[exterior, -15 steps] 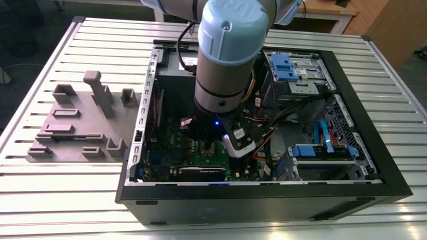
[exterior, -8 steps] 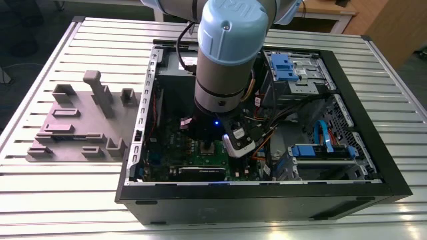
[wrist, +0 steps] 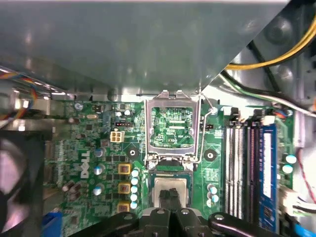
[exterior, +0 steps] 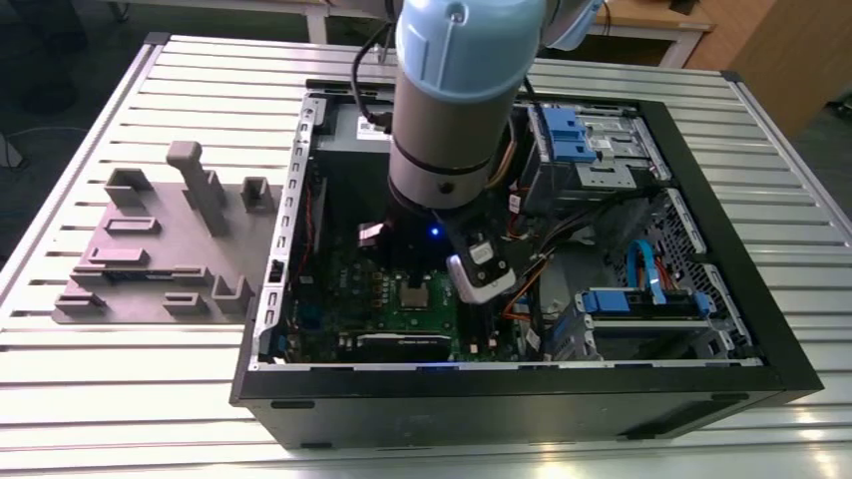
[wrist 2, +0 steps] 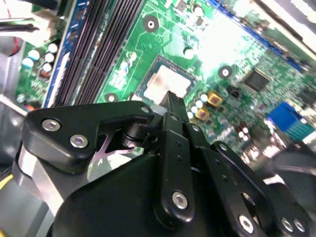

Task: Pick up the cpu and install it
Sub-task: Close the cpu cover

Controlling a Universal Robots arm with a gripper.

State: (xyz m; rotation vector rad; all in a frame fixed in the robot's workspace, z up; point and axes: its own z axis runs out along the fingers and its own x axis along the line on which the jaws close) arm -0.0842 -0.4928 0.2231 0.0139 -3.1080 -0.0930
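Note:
The cpu (wrist: 171, 184), a flat silver-grey square, lies in the socket on the green motherboard (wrist: 89, 148) inside the open computer case (exterior: 533, 394). In the exterior view the cpu (exterior: 415, 295) shows just beside the arm's lower end. My gripper (wrist: 170, 196) hangs directly over it, its two black fingers pressed together with nothing visible between them. In the second wrist view the gripper (wrist 2: 173, 98) tips sit at the near edge of the cpu (wrist 2: 165, 81). Whether the tips touch the chip I cannot tell.
The socket's metal load frame (wrist: 173, 103) stands hinged open behind the cpu. Memory slots (wrist: 242, 168) and loose cables (wrist: 266, 61) lie to one side. Grey fixture blocks (exterior: 160, 249) sit on the slatted table at the exterior view's left. Blue drive brackets (exterior: 573, 135) line the case.

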